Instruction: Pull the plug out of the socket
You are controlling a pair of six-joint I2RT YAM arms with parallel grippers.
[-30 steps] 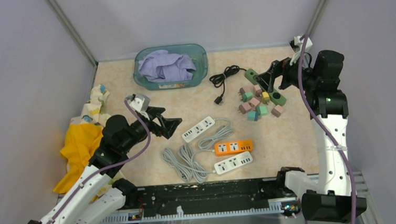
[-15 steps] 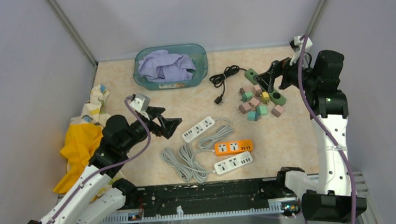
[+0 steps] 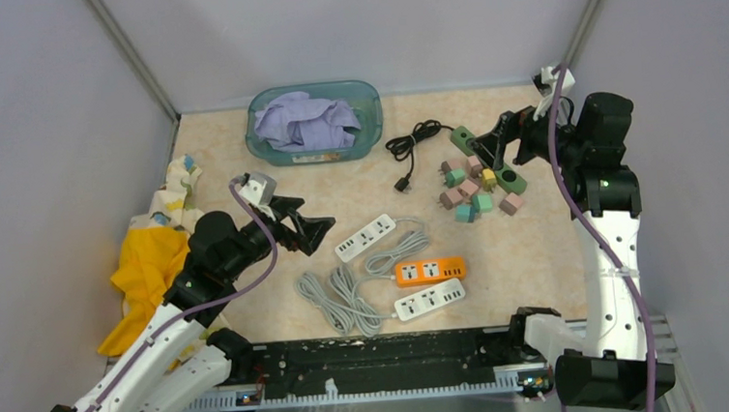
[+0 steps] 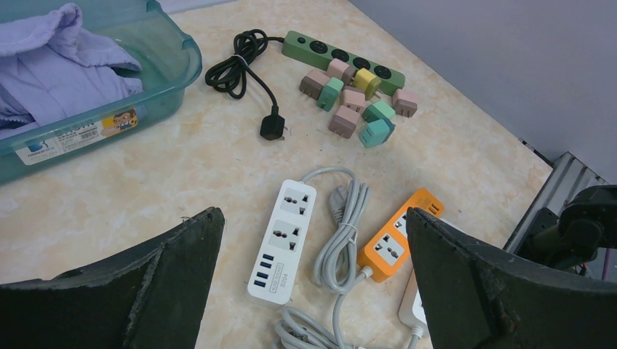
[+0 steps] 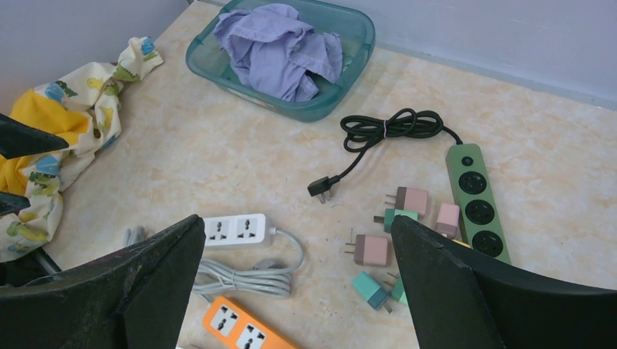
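Operator: Inventory of the table is requested, left to right.

Technician: Two cloths are piled at the left edge: one yellow cloth and one patterned cloth. The left gripper is held above the table just right of them, jaws spread wide, nothing gripped. One teal bin is set at the back, with one lilac garment inside it.

Operator: Power strips are to be counted.

Technician: Four are counted. The far white strip is laid just right of the left gripper. The orange strip and the near white strip are laid closer to the arm bases, their grey cables bundled to the left. The green strip is laid at the far right.

Operator: Location of plug and socket is requested.

Technician: Nine adapters are scattered beside the green strip: five pink, three green or teal, one yellow. The yellow adapter is touching the green strip; whether it is seated in a socket cannot be determined. One black cord is coiled left of that strip, and its black plug is lying loose on the table. The right gripper is held above the green strip and adapters, opened wide, nothing gripped.
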